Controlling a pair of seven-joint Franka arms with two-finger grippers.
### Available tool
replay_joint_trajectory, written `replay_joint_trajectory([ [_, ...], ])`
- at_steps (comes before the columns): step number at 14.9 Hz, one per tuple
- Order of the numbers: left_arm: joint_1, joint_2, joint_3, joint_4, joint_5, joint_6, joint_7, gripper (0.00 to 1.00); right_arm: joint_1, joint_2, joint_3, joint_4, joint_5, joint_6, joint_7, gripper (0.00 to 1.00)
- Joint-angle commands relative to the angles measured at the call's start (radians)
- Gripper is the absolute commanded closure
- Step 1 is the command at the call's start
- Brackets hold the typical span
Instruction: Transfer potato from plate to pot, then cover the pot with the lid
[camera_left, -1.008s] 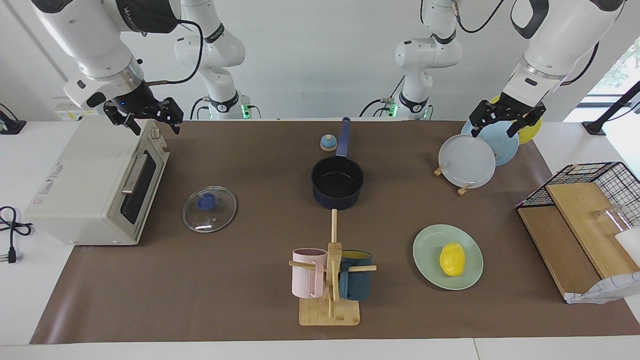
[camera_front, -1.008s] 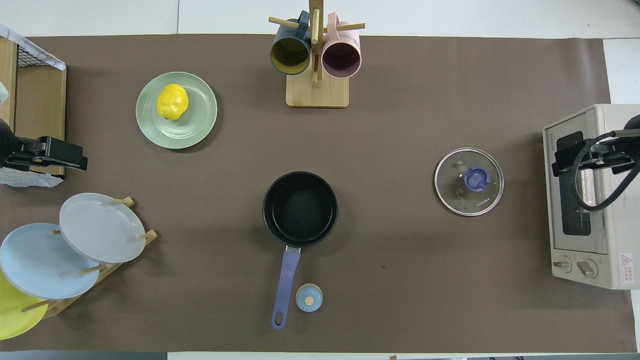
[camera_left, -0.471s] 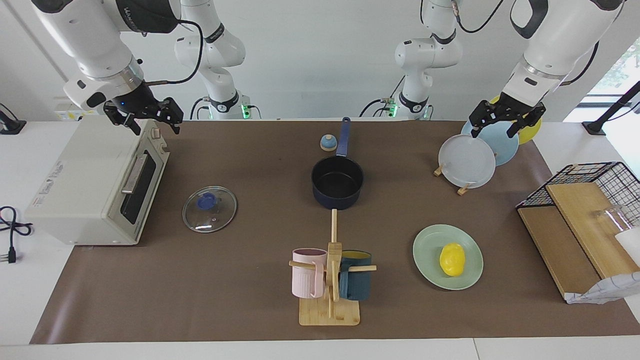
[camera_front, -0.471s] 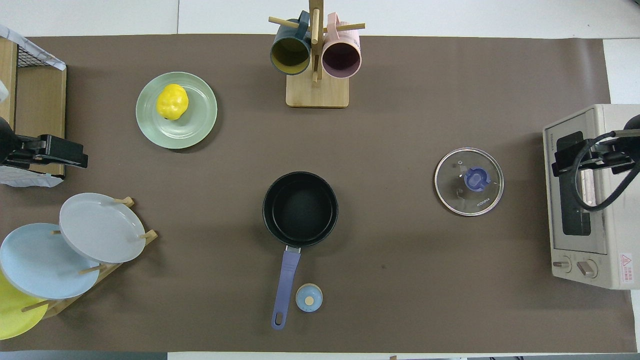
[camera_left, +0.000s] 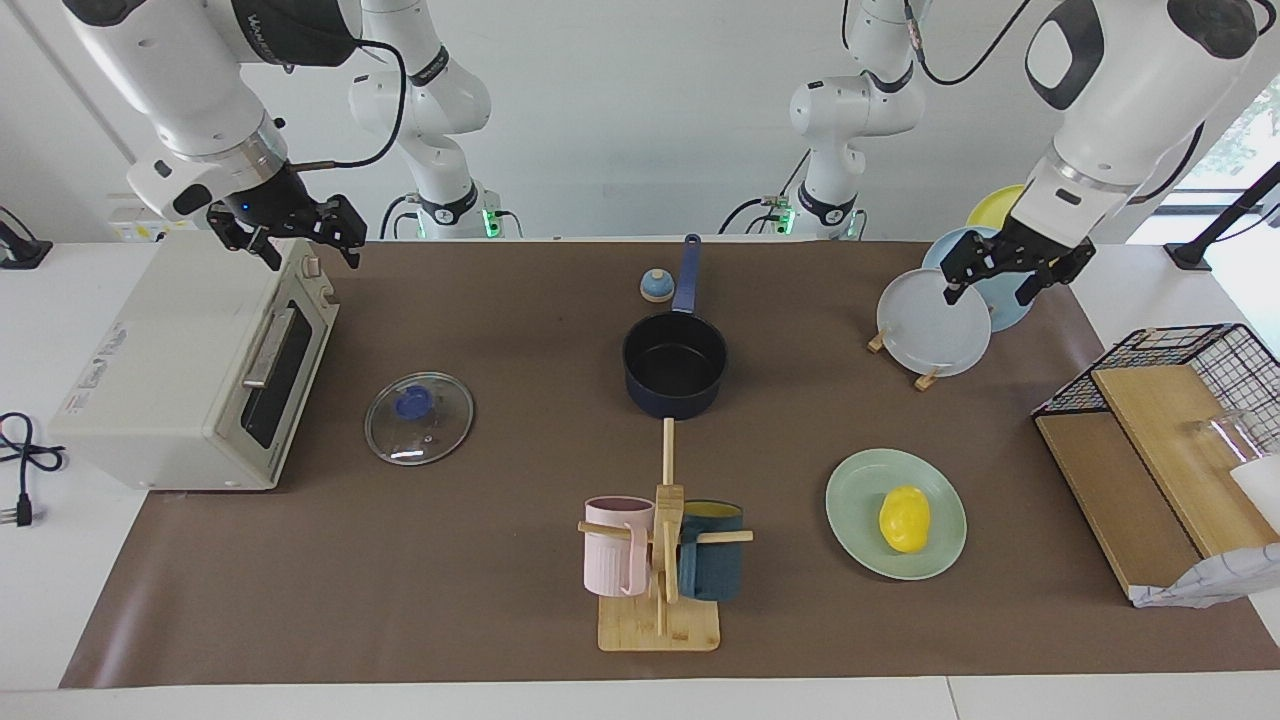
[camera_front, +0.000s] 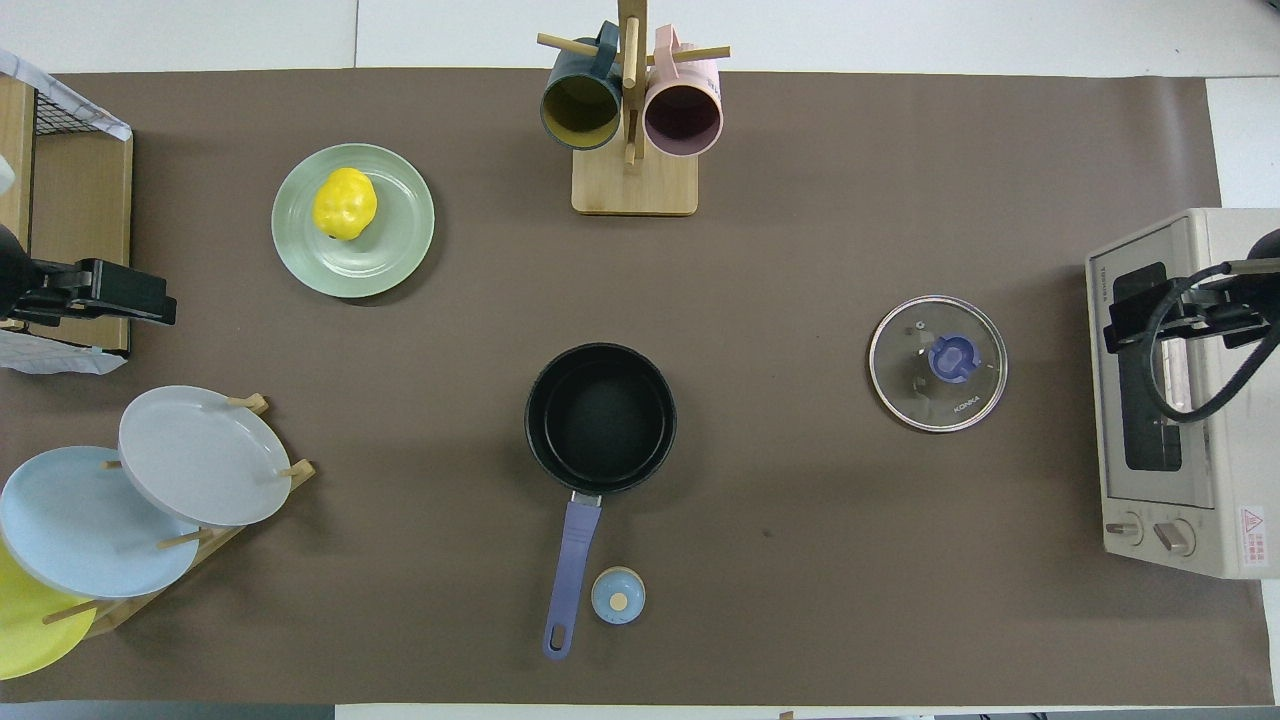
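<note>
The yellow potato (camera_left: 904, 518) (camera_front: 345, 203) lies on the mint-green plate (camera_left: 857, 490) (camera_front: 392, 250), toward the left arm's end of the table. The navy pot (camera_left: 675, 362) (camera_front: 600, 418) stands mid-table with nothing in it, its blue handle pointing toward the robots. The glass lid (camera_left: 419, 417) (camera_front: 938, 363) lies flat in front of the oven's door. My left gripper (camera_left: 992, 288) (camera_front: 150, 300) is open and empty, raised between the rack of upright plates and the mint-green plate. My right gripper (camera_left: 290, 240) (camera_front: 1125, 315) is open and empty, waiting over the oven.
A white toaster oven (camera_left: 190, 360) stands at the right arm's end. A mug tree (camera_left: 660, 560) with two mugs stands farther from the robots than the pot. A small bell-shaped knob (camera_left: 656, 286) sits beside the pot's handle. A wire basket with boards (camera_left: 1170, 420) is beside the plate.
My left gripper has come down a little and now hangs slightly nearer the mint-green plate. The right arm and all objects have not moved.
</note>
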Motion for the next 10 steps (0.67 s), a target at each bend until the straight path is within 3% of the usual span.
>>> replay_joint_trajectory([
  [1,-0.056,0.273,-0.003,0.229,-0.011,0.066,-0.005,0.0,-0.013,-0.025,0.007,-0.031,0.015,0.015,0.01,0.0],
  [6,-0.076,0.497,-0.006,0.283,0.062,0.295,0.016,0.0,-0.013,-0.025,0.007,-0.031,0.015,0.015,0.01,0.0],
  [10,-0.081,0.553,-0.002,0.275,0.092,0.367,0.015,0.0,-0.013,-0.025,0.007,-0.031,0.015,0.015,0.01,0.0],
])
